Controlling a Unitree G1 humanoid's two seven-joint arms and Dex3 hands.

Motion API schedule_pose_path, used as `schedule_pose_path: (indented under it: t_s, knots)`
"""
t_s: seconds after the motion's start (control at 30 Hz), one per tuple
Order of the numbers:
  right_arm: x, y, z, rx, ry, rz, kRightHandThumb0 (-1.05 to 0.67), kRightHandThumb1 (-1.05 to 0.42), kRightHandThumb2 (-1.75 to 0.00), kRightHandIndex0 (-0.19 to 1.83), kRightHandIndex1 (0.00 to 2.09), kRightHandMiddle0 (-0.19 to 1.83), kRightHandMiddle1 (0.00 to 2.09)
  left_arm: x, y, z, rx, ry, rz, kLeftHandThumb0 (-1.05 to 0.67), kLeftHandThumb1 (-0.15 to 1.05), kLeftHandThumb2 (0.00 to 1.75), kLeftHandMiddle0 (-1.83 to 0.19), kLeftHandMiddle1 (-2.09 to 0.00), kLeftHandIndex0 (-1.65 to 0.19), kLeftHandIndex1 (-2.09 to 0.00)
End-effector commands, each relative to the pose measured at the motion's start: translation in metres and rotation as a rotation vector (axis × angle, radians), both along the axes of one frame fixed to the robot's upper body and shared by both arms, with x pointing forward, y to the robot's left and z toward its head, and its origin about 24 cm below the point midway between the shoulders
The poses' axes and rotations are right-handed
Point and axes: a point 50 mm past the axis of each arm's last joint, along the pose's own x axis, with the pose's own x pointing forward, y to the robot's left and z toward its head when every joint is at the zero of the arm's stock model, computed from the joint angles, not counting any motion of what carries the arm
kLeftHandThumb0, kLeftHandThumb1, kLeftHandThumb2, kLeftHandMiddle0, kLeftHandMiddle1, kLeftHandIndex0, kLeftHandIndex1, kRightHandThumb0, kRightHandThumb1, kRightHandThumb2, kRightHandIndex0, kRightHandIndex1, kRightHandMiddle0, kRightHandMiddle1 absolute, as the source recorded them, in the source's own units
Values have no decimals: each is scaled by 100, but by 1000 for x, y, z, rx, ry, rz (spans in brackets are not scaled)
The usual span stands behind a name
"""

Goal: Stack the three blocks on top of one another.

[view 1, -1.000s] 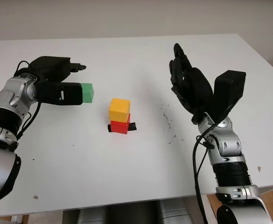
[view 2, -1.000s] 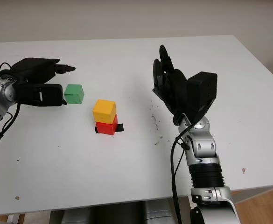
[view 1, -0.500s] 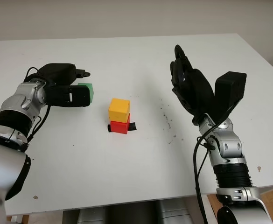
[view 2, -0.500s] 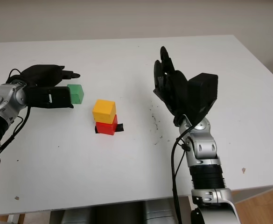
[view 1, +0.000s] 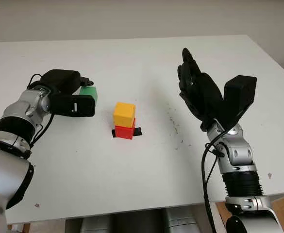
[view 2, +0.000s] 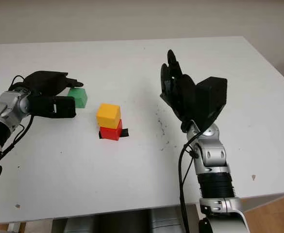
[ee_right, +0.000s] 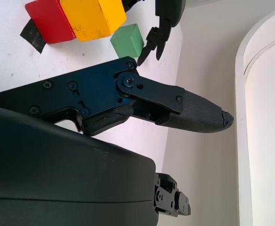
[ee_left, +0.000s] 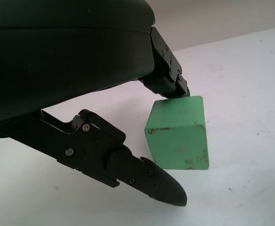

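- The left hand [view 1: 69,94] is at the green block [ee_left: 177,132], left of the stack. Its fingers [ee_left: 146,176] bracket the block; one fingertip touches its upper edge, with no closed grip visible.
- The green block sits on the white worktop [view 1: 132,184].
- The yellow block [view 1: 124,114] sits on the red block [view 1: 125,131].
- The right hand [view 1: 200,92] is open, raised right of the stack.

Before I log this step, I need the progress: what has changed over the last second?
The left hand has moved in toward the green block and now brackets it, one finger touching its top edge; it is not yet gripped or lifted. The green block, the yellow block on the red block, and the raised, open right hand stayed put.
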Motion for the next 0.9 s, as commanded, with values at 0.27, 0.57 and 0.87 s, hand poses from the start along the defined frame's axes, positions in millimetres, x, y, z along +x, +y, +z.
schedule_pose_path:
  t_s: [0.27,0.57,0.87]
  knots:
    - [-1,-2,6,-8,-25,-1,-76,-105,-73,-19,0,-19,0,0,-2,0,11,-34,2,-60,93,7,-23,-7,-63,-10]
    - [-1,-2,7,-7,-26,-5,-75,-105,-74,-19,0,-19,0,0,-6,-7,-89,-61,10,-55,97,7,-30,-8,-78,-15]
    - [0,-3,8,-6,-28,2,-75,-105,-73,-19,0,-19,0,-3,-6,-14,-83,-58,-3,-46,100,5,-41,-6,-60,-81]
